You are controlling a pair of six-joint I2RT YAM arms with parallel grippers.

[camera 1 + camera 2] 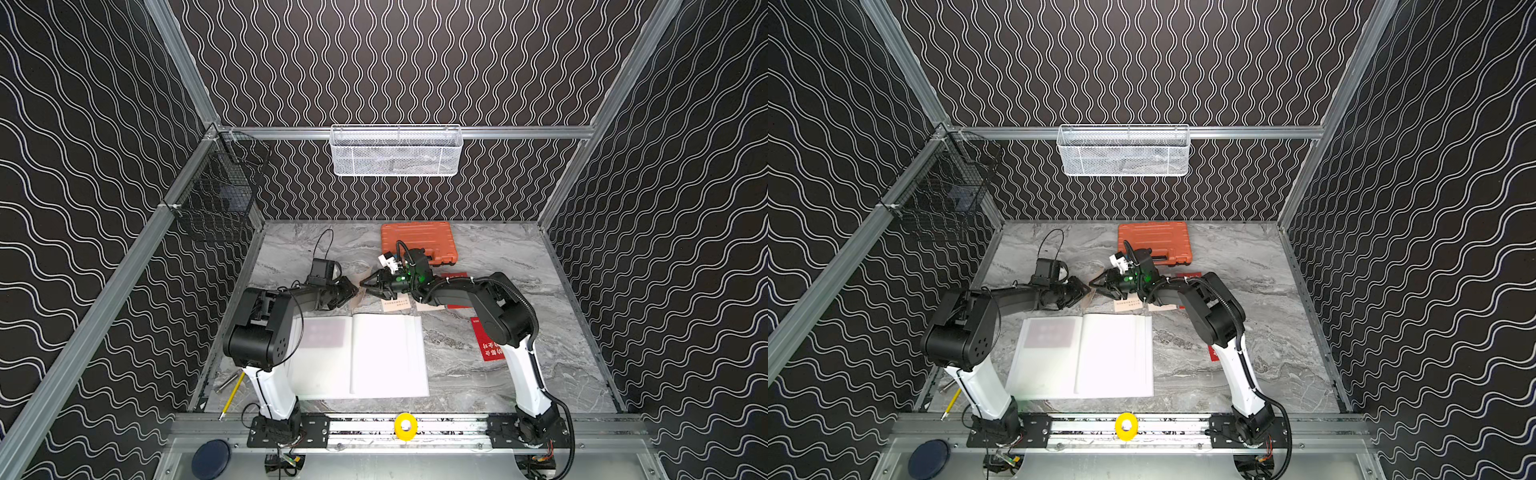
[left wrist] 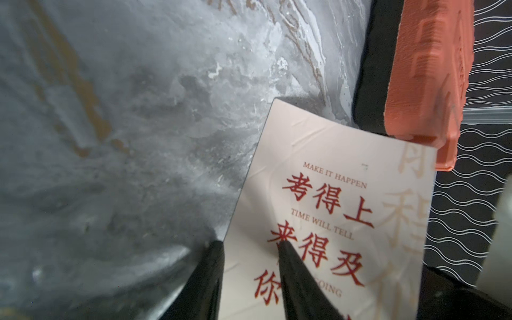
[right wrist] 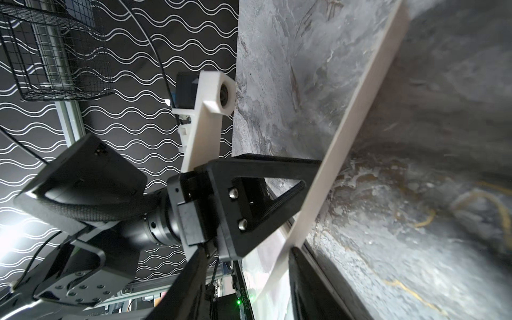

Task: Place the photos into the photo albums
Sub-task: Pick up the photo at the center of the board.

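The photo album (image 1: 390,357) (image 1: 1113,357) lies open near the table's front, and a reddish photo (image 1: 326,334) shows faintly through its left page. Above the table behind it, my left gripper (image 1: 355,290) (image 2: 250,246) is part open in front of a cream photo with red characters (image 2: 332,155), seen edge-on in the right wrist view (image 3: 360,91). My right gripper (image 1: 364,284) (image 3: 243,252) faces it. Its jaws stand apart around the photo's other end. More photos lie under the right arm: cream ones (image 1: 397,305) and red ones (image 1: 484,345).
An orange tool case (image 1: 417,243) sits at the back, close behind the right wrist. A white mesh basket (image 1: 397,151) hangs on the back rail and a black wire basket (image 1: 216,195) on the left wall. A yellow pencil (image 1: 232,392) lies at the front left.
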